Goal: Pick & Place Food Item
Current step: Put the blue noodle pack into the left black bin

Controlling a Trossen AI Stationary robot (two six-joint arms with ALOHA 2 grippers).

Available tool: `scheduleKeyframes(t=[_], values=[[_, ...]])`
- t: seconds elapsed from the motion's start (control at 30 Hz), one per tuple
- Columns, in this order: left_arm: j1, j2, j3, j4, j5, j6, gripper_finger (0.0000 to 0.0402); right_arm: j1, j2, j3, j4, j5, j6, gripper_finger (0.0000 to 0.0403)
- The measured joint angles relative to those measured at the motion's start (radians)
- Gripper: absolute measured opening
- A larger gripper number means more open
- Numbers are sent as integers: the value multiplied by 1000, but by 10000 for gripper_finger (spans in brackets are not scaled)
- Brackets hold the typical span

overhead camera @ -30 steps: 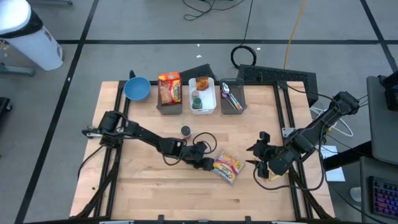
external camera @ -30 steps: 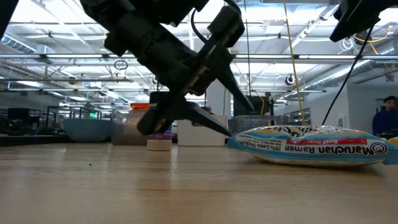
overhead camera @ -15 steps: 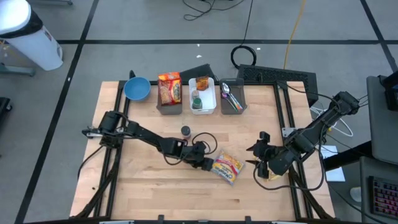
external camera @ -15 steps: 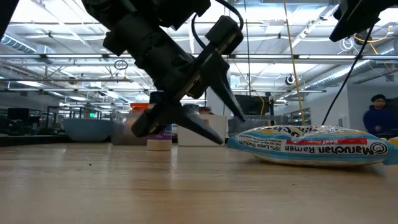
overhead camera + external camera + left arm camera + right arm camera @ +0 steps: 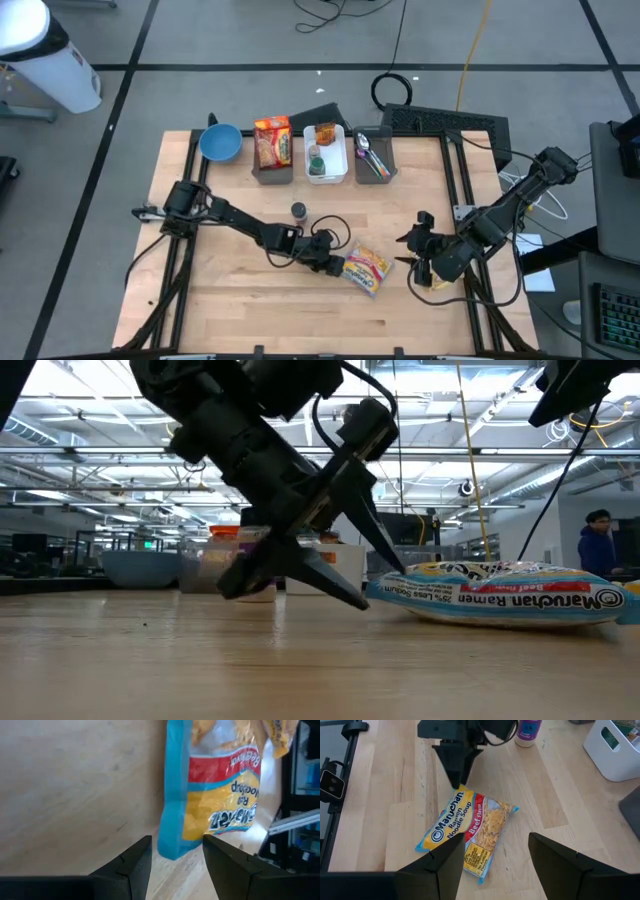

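Observation:
A ramen noodle packet, yellow, red and blue, lies flat on the wooden table right of centre; it also shows in the low view and the right wrist view. My left gripper is open, low over the table at the packet's left end. In the left wrist view its two fingers stand on either side of the packet's blue corner without plainly touching it. My right gripper is open and empty, to the right of the packet.
Along the table's far edge stand a blue bowl, a grey bin with a second noodle packet, a white bin and a grey bin with utensils. A small bottle stands near the left arm. A person is in the room behind.
My left gripper has come down a little by the packet's left end, lower over the table. The packet has stayed where it was.

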Motion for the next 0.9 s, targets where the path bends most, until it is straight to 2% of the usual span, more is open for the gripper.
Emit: scheduleKeyframes(t=[0.33, 0.9], values=[[0, 19, 0, 35, 24, -9, 186, 0, 0, 0, 1, 0, 7, 212], [0, 19, 0, 72, -11, -11, 184, 0, 0, 0, 9, 0, 8, 212]])
